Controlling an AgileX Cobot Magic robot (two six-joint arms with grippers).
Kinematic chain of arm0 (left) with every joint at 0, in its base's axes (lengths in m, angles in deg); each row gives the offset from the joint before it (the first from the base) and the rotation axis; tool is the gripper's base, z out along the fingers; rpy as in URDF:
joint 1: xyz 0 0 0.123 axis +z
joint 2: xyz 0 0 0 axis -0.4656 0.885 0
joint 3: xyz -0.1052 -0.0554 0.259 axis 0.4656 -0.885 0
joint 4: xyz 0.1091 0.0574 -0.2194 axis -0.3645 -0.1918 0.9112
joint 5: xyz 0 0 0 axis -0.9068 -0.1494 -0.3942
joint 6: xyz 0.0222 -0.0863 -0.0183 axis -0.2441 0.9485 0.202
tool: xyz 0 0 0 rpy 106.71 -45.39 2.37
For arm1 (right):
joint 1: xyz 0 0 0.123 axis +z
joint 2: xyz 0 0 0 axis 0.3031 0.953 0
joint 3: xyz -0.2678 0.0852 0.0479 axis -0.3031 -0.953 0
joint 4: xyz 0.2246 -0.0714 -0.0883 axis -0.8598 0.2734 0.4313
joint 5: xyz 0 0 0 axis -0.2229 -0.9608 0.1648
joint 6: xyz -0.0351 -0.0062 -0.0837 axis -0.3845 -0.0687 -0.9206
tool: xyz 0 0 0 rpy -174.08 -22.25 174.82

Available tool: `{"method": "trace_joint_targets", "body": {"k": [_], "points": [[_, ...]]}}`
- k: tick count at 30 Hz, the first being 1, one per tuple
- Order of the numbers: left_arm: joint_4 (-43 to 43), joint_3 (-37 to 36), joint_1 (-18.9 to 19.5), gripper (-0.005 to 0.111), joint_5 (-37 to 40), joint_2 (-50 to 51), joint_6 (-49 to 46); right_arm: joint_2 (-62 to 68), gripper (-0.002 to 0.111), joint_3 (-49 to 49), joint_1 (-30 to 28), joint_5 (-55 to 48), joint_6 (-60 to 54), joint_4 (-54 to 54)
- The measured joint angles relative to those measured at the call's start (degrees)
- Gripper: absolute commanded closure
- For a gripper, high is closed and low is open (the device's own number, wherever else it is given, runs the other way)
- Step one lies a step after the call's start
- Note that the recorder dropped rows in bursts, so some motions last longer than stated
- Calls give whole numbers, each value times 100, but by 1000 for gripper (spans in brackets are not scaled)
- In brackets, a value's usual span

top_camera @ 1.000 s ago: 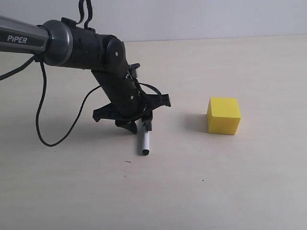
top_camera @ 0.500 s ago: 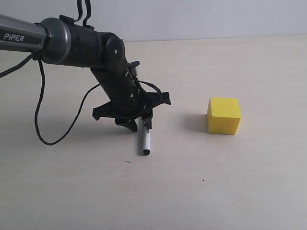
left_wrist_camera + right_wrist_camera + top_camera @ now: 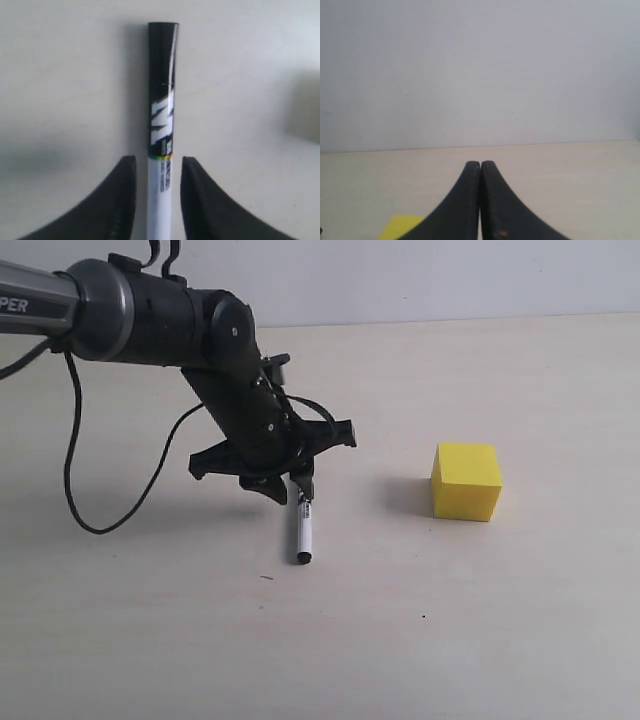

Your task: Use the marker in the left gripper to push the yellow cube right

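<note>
My left fingers (image 3: 117,205) have drawn in above the marker (image 3: 302,530), not yet clenched. It lies unmoved on the bench (image 3: 450,620), yellow cube (image 3: 466,482) well to its right.

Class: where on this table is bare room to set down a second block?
Between the marker and the yellow cube; the wide strip nearer the camera; right of the cube. Crowded around the left pincer and its cable.
</note>
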Motion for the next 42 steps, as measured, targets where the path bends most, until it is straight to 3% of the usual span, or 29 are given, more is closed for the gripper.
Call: {"method": "trace_joint_targets", "body": {"k": [1, 6, 9, 19, 25, 33, 42], "points": [[0, 0, 13, 107, 56, -81, -40, 0, 108, 0, 0, 0, 0, 0], [-384, 0, 164, 107, 624, -811, -411, 0, 108, 0, 0, 0, 0, 0], [-672, -194, 186, 107, 561, -1388, -588, 0, 108, 0, 0, 0, 0, 0], [-746, -2642, 62, 107, -1348, -4113, -1135, 0, 108, 0, 0, 0, 0, 0], [-746, -3667, -238, 107, -1528, -5779, -1319, 0, 108, 0, 0, 0, 0, 0], [-746, -3831, -291, 107, -875, -7245, -1341, 0, 108, 0, 0, 0, 0, 0], [-551, -3831, -291, 107, -737, -7676, -1310, 0, 108, 0, 0, 0, 0, 0]]}}
